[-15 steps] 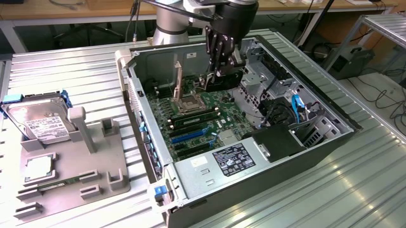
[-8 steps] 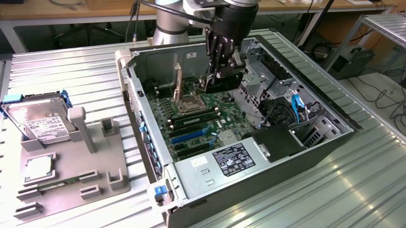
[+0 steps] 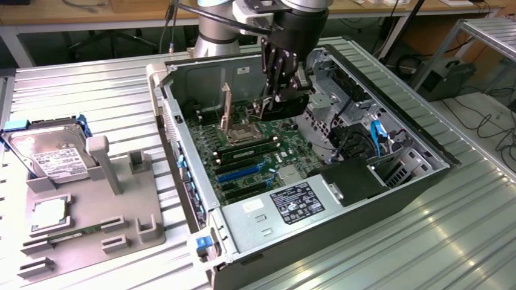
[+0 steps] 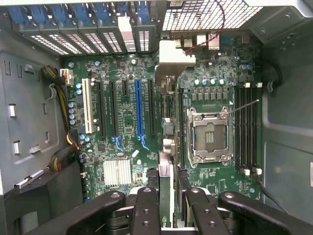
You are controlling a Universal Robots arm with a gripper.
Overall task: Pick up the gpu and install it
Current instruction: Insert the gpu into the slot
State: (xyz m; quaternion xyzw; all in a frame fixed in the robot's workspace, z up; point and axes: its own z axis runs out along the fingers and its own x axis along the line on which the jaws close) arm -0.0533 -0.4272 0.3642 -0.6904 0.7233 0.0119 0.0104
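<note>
While the gripper [image 4: 170, 195] is hanging inside the open computer case [image 3: 241, 217], its two dark fingers [image 4: 146, 210] are pinching the gpu [image 4: 166, 117] between them, one pad on each face, as far as the wrist view lets me judge.

The card is sitting edge-on right in the gap between the fingers. Its long axis is running straight away from them, over the motherboard [image 4: 122, 122] and toward the rear wall of the case. The silvery end bracket [image 4: 173, 54] is leading at the far end, close to the row of vented slot covers [image 4: 98, 41] with their blue clips.

That axis is lying parallel to the expansion slots below, so the card looks already turned the right way for seating. What is mattering now is the sideways offset. The card is hovering between the CPU socket [image 4: 210, 134] on one side of the fingers and the long blue slot [image 4: 138, 107] on the other. A black slot [image 4: 151, 107] is lying nearer to it than the blue one. From this angle I cannot tell which slot the lower edge is lining up with, nor how high above the board it is hanging.

In the exterior view the gripper [image 3: 282, 96] is pointing down over the middle of the board, well apart from the hard drive [image 3: 48, 154] sitting on the grey fixture plate outside the case.
</note>
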